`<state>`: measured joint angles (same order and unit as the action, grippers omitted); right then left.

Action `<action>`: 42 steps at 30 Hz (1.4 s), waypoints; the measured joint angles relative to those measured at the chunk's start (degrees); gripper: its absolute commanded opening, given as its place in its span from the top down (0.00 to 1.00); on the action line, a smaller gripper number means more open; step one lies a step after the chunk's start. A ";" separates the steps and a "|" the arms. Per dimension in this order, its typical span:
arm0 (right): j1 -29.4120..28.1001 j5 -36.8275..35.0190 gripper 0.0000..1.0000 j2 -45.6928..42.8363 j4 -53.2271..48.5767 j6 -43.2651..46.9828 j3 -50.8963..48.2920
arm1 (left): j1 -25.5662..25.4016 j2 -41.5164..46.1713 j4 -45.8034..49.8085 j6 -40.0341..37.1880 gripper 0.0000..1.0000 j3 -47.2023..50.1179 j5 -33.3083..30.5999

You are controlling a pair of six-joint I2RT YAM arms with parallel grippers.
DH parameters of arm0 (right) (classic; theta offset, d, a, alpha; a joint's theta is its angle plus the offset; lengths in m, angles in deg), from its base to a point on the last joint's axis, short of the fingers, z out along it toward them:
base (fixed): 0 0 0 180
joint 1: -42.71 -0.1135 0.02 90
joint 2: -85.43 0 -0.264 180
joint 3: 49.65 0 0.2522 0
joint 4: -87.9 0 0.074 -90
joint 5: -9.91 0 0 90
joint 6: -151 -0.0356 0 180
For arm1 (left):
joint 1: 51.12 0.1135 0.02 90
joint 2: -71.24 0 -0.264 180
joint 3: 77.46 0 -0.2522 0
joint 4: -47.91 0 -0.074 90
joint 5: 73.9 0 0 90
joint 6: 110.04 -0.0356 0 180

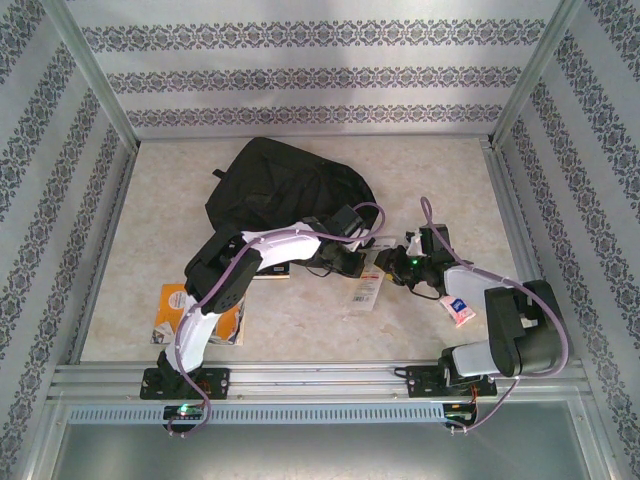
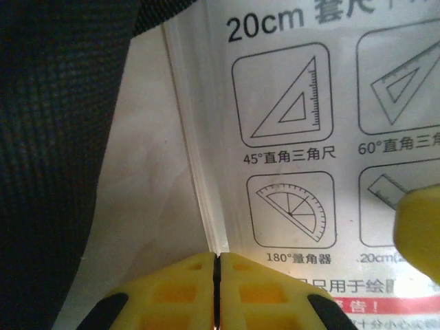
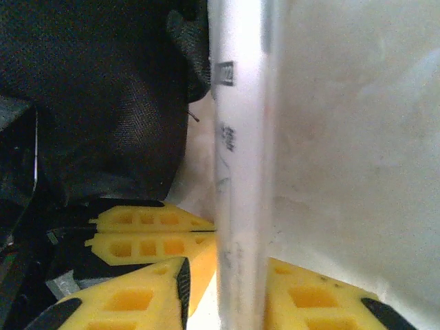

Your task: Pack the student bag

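The student bag (image 1: 280, 190), a big black fabric backpack, lies at the back middle of the table. In front of it is a clear ruler-set pack (image 1: 365, 287) printed with triangle and protractor drawings (image 2: 295, 137). My left gripper (image 2: 217, 265) is shut on the pack's sealed left edge, with the bag's black fabric (image 2: 55, 137) close on its left. My right gripper (image 3: 240, 295) has the same pack edge-on (image 3: 240, 172) between its yellow fingers, which are closing on it. The two grippers (image 1: 345, 262) (image 1: 388, 268) meet over the pack just below the bag.
An orange book (image 1: 180, 308) lies under the left arm near the front left. A small white and red packet (image 1: 458, 312) sits by the right arm. Metal rails and patterned walls frame the table.
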<state>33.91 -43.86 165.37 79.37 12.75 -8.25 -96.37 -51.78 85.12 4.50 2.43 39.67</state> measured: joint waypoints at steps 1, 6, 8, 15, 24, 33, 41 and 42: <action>0.00 -0.22 0.80 -0.24 -0.26 0.09 0.00 | 0.00 0.33 -0.15 0.00 0.86 0.42 0.00; 0.02 -2.82 0.92 -2.47 -2.91 0.48 -0.04 | -0.04 3.58 1.51 -0.22 0.72 1.86 0.28; 0.04 -4.28 0.92 -4.50 -4.50 0.63 -0.09 | -0.04 5.88 2.99 -0.87 0.68 1.81 1.05; 0.04 -10.40 0.96 -16.00 -11.89 1.11 -0.22 | 0.02 15.50 10.43 -4.00 0.61 -4.81 0.63; 0.04 -11.47 0.95 -26.67 -16.48 1.75 0.96 | 1.75 19.04 15.47 -6.45 0.34 -12.44 -4.68; 0.02 -10.86 0.95 -28.68 -17.49 2.10 3.67 | 8.04 6.95 25.81 -11.08 0.26 -29.22 -16.70; 0.02 -10.58 0.96 -27.89 -18.43 2.23 3.67 | 8.20 -10.23 35.58 -15.39 0.18 -46.34 -28.33; 0.02 -10.47 0.95 -27.87 -18.58 2.38 3.67 | 8.20 -11.74 36.54 -15.63 0.18 -47.15 -30.38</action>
<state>33.93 -54.33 137.51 60.80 15.13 -4.58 -88.18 -63.52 121.66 -11.13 -44.71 9.29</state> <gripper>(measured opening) 0.086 0.814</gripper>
